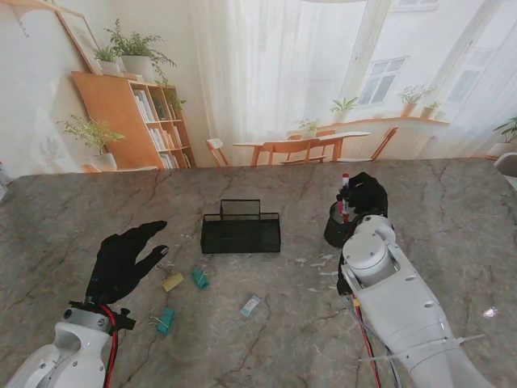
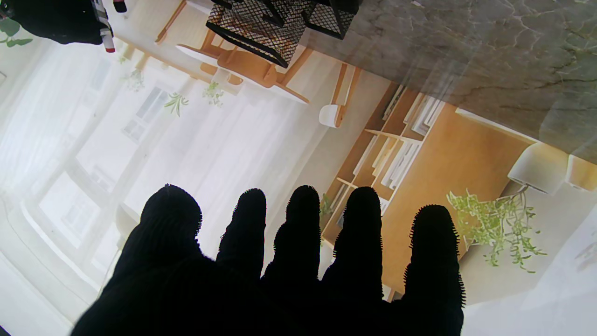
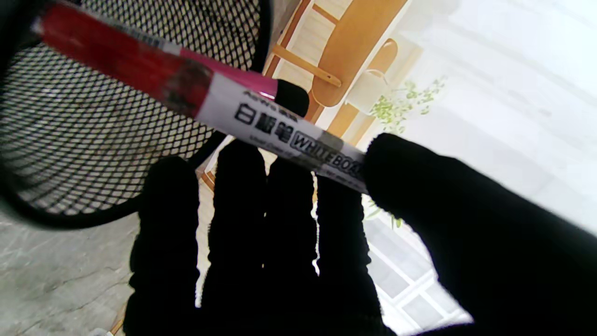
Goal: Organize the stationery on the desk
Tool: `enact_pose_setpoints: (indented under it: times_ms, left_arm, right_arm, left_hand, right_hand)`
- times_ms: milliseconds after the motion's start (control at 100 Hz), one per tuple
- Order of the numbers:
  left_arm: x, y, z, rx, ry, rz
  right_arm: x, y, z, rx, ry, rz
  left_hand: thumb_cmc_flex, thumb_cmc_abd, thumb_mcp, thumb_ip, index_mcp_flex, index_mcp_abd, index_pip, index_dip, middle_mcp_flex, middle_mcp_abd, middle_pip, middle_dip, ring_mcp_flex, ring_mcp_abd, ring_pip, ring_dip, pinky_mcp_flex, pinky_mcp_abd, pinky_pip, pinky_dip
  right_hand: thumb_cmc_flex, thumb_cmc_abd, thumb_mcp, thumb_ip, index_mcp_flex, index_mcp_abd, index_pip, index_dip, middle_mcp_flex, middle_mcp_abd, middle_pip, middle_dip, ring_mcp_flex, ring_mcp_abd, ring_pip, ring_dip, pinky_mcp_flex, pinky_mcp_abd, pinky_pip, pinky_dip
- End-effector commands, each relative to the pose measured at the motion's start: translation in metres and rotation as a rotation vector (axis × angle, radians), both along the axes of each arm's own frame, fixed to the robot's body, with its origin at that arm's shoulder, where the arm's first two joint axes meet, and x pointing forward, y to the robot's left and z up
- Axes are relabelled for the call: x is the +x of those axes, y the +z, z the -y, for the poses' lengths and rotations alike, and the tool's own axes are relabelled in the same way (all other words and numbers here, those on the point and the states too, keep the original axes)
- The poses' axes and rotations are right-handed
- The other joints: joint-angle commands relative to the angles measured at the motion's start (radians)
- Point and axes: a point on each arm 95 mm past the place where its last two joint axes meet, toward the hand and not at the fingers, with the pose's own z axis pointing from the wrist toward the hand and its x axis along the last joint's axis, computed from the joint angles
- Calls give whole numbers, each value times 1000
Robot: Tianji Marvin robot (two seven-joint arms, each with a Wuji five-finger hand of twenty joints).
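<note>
While pinching a red marker (image 3: 196, 93), right robot hand (image 1: 365, 196) raised.

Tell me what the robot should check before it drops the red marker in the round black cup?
1. Right hand grips the whiteboard marker: ok, pinched between thumb and fingers.
2. Marker at the mesh pen cup: ok; whether its tip is inside, cannot tell.
3. Cup upright on the table: ok.
4. Room in the cup: cannot tell, though a pink marker is also near it.
5. Left hand out of the way: ok, open, far left.
6. Mesh organizer apart from the cup: ok.
</note>
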Motion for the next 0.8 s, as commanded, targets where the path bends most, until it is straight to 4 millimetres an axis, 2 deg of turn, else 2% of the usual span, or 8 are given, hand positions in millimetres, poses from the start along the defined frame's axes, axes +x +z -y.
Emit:
enact_pose_setpoints:
  times_ms: [0, 510, 790]
  left_arm:
    - [-2, -2, 1, -7, -1, -7]
    - [-2, -2, 1, -9, -1, -4]
    - [-3, -1, 1, -24, 2, 7]
  right_arm:
    - [-4, -11, 2, -4, 10, -40]
    - [-7, -1, -4, -1, 83, -35]
    - [-8, 2, -5, -32, 137, -49]
  left_hand:
    - [12, 50, -3, -89, 3, 7, 10, 11, 10, 8, 4, 15, 10, -1, 10, 9, -4, 12, 14, 25]
    - [14, 58, -3, -90, 5, 5, 11, 11, 16, 8, 6, 16, 17, -1, 14, 11, -1, 11, 17, 25]
    - [22, 89, -3, -92, 9, 8, 12, 11, 24, 12, 8, 17, 24, 1, 17, 13, 0, 14, 19, 25]
  right_hand:
    - [133, 43, 149, 38, 96, -154, 70, 38, 18, -5, -4, 14, -12, -5, -2, 15, -6, 77, -18, 14]
    - [149, 64, 65, 24, 73, -167, 13, 1, -13, 10, -55, 8, -44, -4, -31, 21, -34, 69, -31, 1]
    - [160, 27, 54, 17, -66, -205, -78, 2, -166, 18, -140, 43, -129, -9, -33, 67, -114, 69, -33, 18]
